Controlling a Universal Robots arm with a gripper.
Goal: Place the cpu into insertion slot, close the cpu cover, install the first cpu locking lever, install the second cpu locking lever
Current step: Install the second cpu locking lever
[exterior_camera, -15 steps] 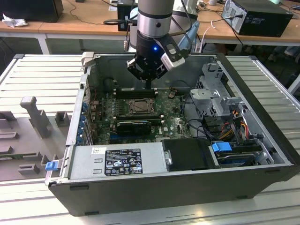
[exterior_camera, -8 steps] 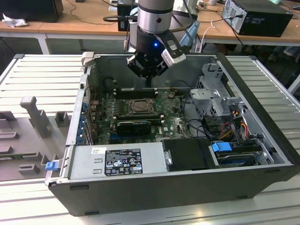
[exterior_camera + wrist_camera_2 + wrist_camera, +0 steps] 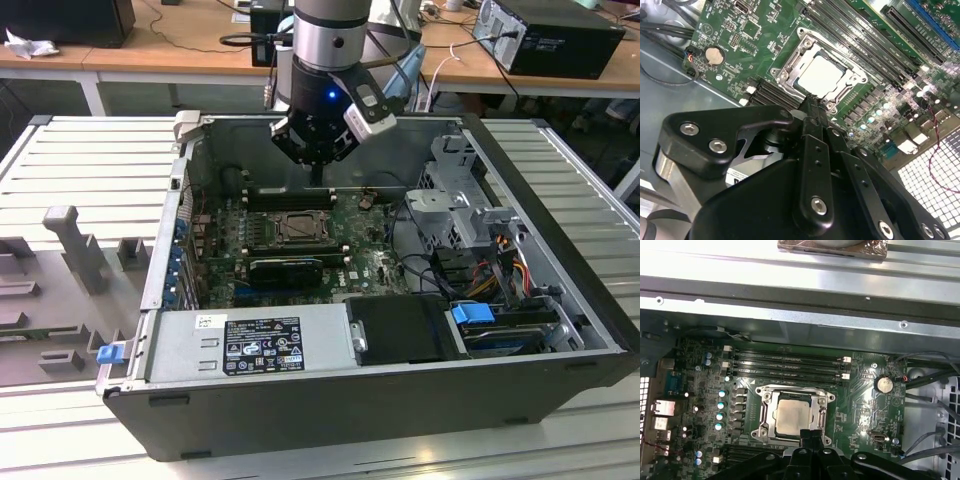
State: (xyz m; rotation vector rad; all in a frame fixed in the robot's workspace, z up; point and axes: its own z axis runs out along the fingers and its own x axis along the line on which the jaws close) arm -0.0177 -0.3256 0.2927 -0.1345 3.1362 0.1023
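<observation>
Your gripper (image 3: 318,170) hangs inside the open computer case (image 3: 540,330), above the far edge of the motherboard (image 3: 370,262) in the exterior view, and its two black fingers are pressed together into one narrow tip with nothing between them, so you are looking at a clenched, empty tool. In the second wrist view the gripper (image 3: 812,107) ends with that tip just beside the rim of the insertion slot (image 3: 785,75); in the first wrist view the gripper (image 3: 810,434) shows its joined tip at the slot's near edge, over the silvery rim, though you cannot tell from these views whether it touches the metal. The cpu (image 3: 792,417) lies flat in the insertion slot (image 3: 762,427), its pale silver top showing through the square cutout, and you see the same cpu (image 3: 821,77) seated squarely in the second wrist view. The cpu cover (image 3: 790,391) lies down around the chip as a thin metal frame, and the cover (image 3: 807,42) reads the same way in the second wrist view. Whether the locking levers are latched you cannot tell. Beyond the slot run the long black memory slots (image 3: 785,365), and a round coin battery (image 3: 884,384) sits on the board well apart from the socket. In the exterior view the power supply (image 3: 250,345) lies along the near side of the case.
</observation>
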